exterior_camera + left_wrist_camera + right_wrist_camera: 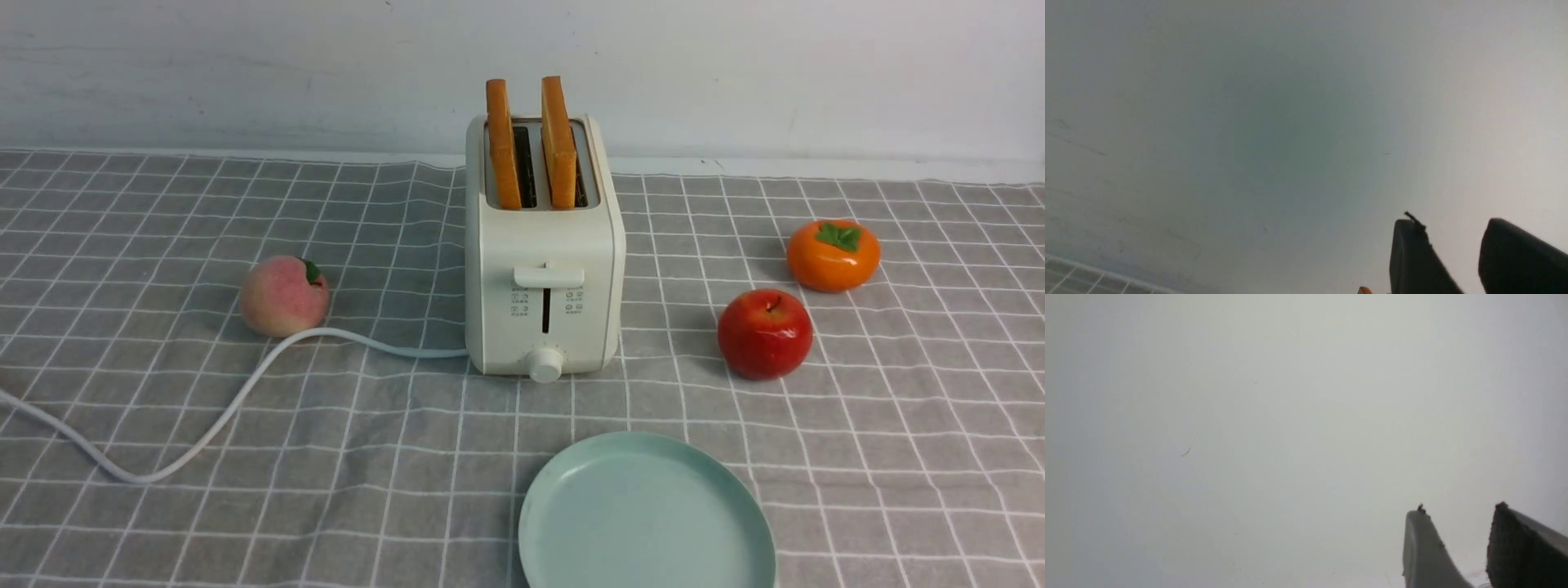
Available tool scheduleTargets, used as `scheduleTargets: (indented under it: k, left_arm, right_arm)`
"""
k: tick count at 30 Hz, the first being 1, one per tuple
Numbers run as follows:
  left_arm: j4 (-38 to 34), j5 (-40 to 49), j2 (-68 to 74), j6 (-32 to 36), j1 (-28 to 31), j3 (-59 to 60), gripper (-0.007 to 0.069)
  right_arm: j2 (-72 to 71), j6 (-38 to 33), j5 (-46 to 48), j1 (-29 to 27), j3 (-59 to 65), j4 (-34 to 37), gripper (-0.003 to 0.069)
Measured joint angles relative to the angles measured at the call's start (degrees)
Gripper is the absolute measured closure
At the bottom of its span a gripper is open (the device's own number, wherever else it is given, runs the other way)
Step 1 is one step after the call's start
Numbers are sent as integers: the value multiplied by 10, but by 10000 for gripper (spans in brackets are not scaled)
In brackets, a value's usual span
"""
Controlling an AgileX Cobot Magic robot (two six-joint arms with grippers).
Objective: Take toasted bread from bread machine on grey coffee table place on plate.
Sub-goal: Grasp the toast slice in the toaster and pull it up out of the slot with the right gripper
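The cream-white bread machine (pixel 544 286) stands mid-table on the grey coffee table (pixel 898 457). Two toasted bread slices stand upright in its slots, the left one (pixel 502 147) and the right one (pixel 558 143). The mint-green plate (pixel 645 514) lies empty in front of it at the near edge. No arm shows in the front view. My left gripper (pixel 1453 228) is open and empty, facing the white wall; a sliver of orange shows by it at the picture's edge. My right gripper (pixel 1457 512) is open and empty, facing the wall too.
A peach (pixel 284 295) sits left of the bread machine by its white cord (pixel 245 384), which runs off the left edge. A red apple (pixel 765 333) and an orange persimmon (pixel 833 255) sit to the right. A white wall (pixel 245 73) backs the table.
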Motion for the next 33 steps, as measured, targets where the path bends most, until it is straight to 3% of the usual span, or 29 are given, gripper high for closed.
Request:
scheduleTargets:
  k: [5, 11, 15, 22, 28, 33]
  left_arm:
    - [-7, 140, 136, -16, 0, -103, 386]
    - [14, 182, 263, -18, 0, -116, 386]
    - [-15, 220, 310, -20, 0, -116, 386]
    - [-66, 288, 352, -19, -11, -116, 386]
    - [-72, 307, 372, 28, -77, -117, 386]
    - [-73, 315, 383, 65, -116, -128, 386]
  right_arm:
    - [136, 0, 115, 0, -120, -12, 419]
    - [244, 19, 98, 0, -139, -29, 419]
    - [313, 58, 121, 19, -139, -21, 419]
    - [445, 23, 242, 138, -184, -17, 419]
    - [536, -50, 307, 238, -287, -15, 419]
    - [616, -68, 367, 294, -410, 0, 419]
